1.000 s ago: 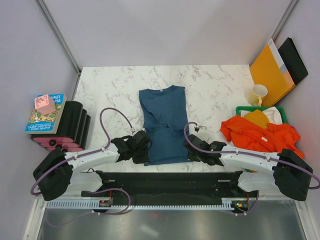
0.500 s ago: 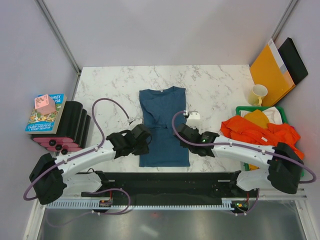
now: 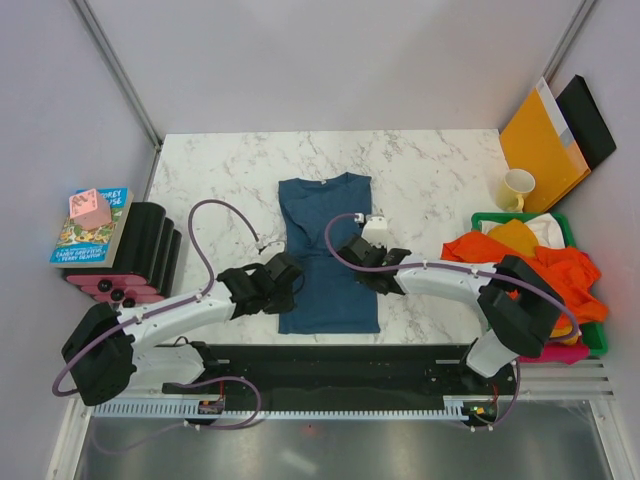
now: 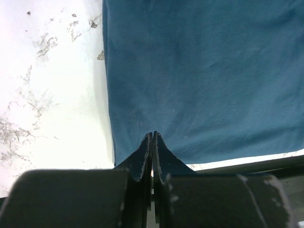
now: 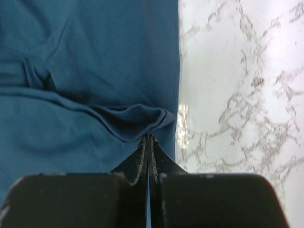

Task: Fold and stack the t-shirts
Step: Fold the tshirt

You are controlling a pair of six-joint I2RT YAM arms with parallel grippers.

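Note:
A dark teal-blue t-shirt (image 3: 328, 250) lies flat mid-table, sleeves folded in. My left gripper (image 3: 290, 292) is shut with nothing visible between its jaws. Its tip is over the shirt (image 4: 199, 76) near the near-left corner. My right gripper (image 3: 352, 252) is shut, and its tip rests on the shirt (image 5: 85, 71) by its right edge, against a bunched crease (image 5: 137, 118). More t-shirts, bright orange (image 3: 530, 272) and yellow (image 3: 514, 236), lie heaped at the right.
The heap sits in a green basket (image 3: 500, 216). A yellow mug (image 3: 518, 188), an orange envelope (image 3: 540, 140) and a black folder (image 3: 590, 118) are at the back right. Books (image 3: 90, 232) and a black rack (image 3: 140, 250) stand at the left.
My right gripper has moved from the shirt's near-right corner up along its right edge to the middle. My left gripper has shifted slightly. The shirt's near hem now lies a little further left.

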